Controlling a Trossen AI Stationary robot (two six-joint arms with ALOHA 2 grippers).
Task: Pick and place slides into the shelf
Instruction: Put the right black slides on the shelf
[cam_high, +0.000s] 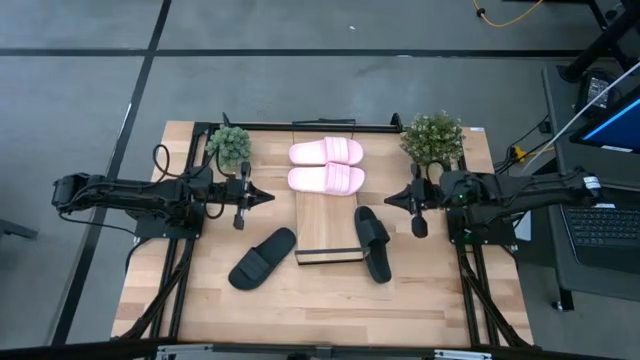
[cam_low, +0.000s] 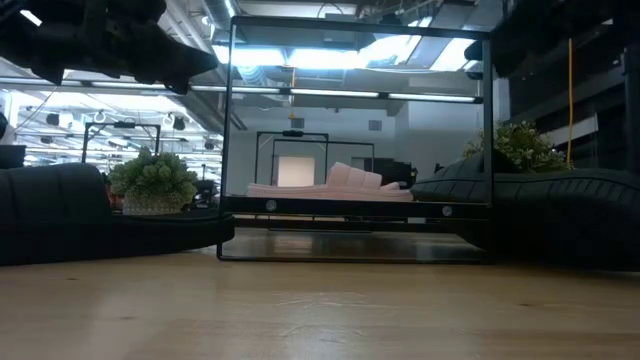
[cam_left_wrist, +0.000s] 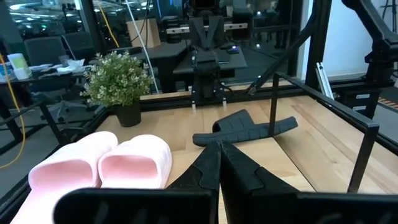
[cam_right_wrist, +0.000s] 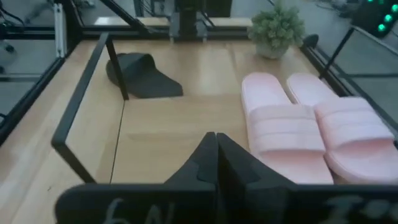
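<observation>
Risk: both black slides (cam_high: 262, 258) (cam_high: 372, 242) lie off the shelf (cam_high: 325, 215), beside its lip, pink pair (cam_high: 326, 165) already on it; left gripper (cam_high: 268, 197) and right gripper (cam_high: 390, 198), both clenched empty, could nudge the pink pair while loading.

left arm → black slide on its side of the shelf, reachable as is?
Probably yes. The left gripper hangs shut high above and a little beyond that black slide, which lies on bare table beside the shelf; nothing sits between them. The fingers would need to open first.
</observation>
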